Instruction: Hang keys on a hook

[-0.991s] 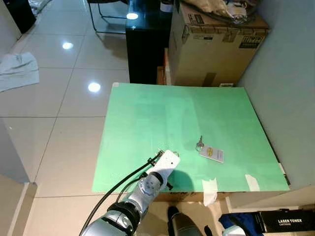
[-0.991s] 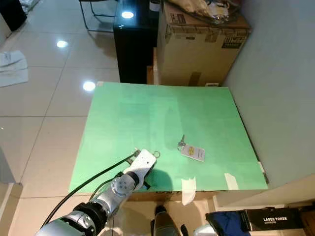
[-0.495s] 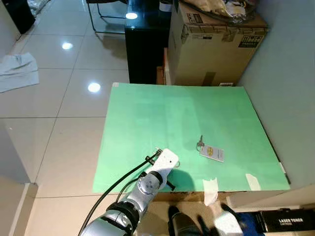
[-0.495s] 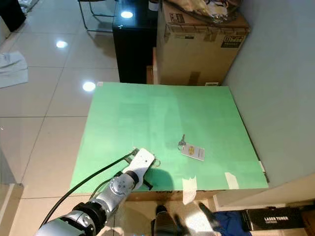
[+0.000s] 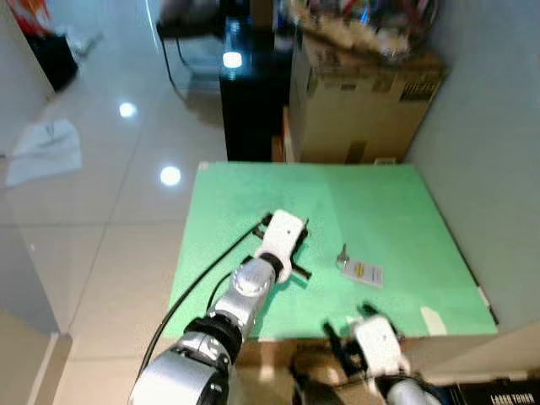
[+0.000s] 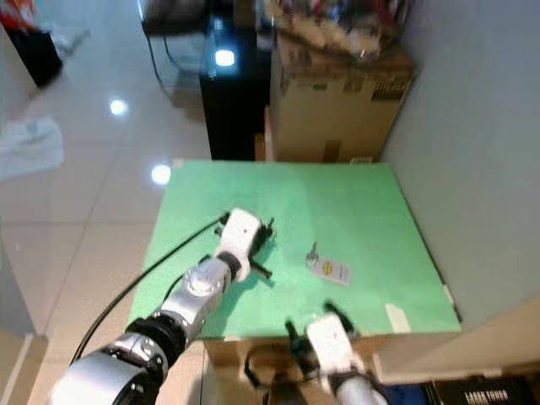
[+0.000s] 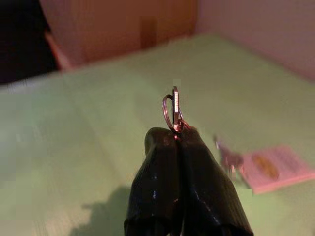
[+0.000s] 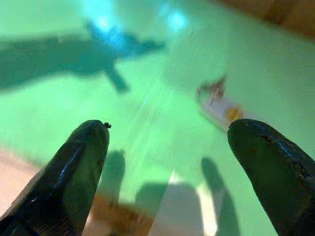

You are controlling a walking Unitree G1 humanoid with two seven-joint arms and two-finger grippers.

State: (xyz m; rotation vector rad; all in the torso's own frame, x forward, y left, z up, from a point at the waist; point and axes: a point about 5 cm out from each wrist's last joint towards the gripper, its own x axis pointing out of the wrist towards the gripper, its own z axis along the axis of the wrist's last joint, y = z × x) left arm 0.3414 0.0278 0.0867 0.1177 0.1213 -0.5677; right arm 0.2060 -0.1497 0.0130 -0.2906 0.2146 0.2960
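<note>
Keys (image 5: 358,270) flat on bench (image 5: 380,202), just ahead of right end effector (image 8: 167,142), fingers apart. Left end effector (image 7: 176,140) clamped on ring (image 7: 171,109), farther.

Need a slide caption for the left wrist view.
Left gripper shut on small metal key ring above green tabletop.

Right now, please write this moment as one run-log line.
left gripper: shut on metal ring | right gripper: open, near table edge | tagged keys: on green table

floor tiles (image 5: 101,169): shiny, smooth | table top (image 5: 371,202): green, matt | box (image 5: 359,105): brown cardboard | key ring (image 7: 171,109): shiny metal | left gripper (image 7: 178,140) fingers: smooth black
</note>
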